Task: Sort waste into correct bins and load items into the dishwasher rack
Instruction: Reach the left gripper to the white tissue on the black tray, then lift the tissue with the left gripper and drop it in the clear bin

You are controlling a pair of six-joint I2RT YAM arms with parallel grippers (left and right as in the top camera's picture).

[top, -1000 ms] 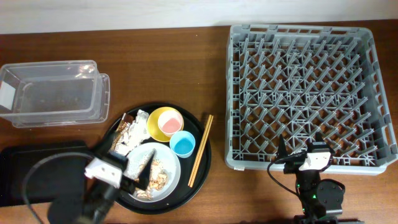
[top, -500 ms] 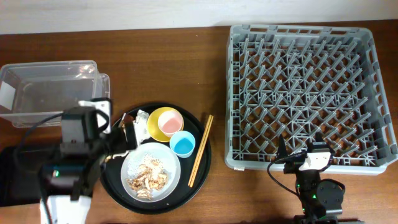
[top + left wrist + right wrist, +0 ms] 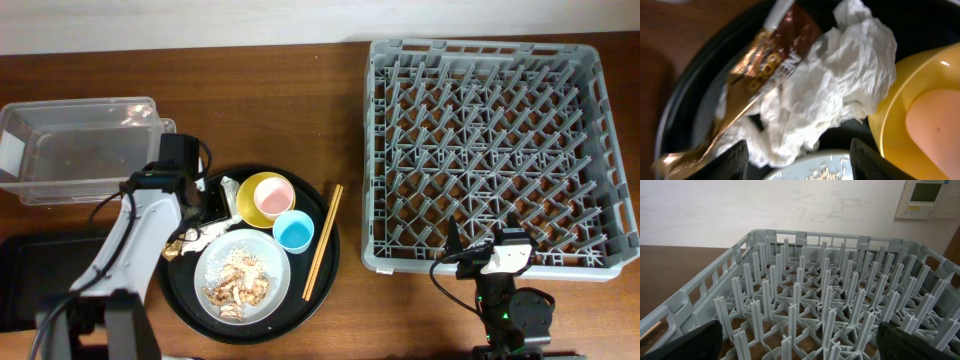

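My left gripper (image 3: 205, 207) is low over the left part of the round black tray (image 3: 325, 275). Its jaws are open, straddling the near edge of a crumpled white napkin (image 3: 830, 85), and nothing is gripped. A gold-brown wrapper (image 3: 775, 55) lies against the napkin. Right beside them is the yellow bowl (image 3: 262, 188) with the pink cup (image 3: 273, 201) inside it. The blue cup (image 3: 293, 232), the plate (image 3: 243, 275) of food scraps and the chopsticks (image 3: 322, 243) are on the same tray. My right gripper (image 3: 490, 255) is open at the front wall of the dishwasher rack (image 3: 490, 150).
The clear tub (image 3: 85, 150) stands at the back left, just behind my left arm. The flat black tray (image 3: 40, 280) lies at the front left. The rack's upright pegs (image 3: 825, 290) fill the right wrist view.
My left arm has swung from the tray's near side up to its left part and come down on the napkin and wrapper. The right arm has not moved.
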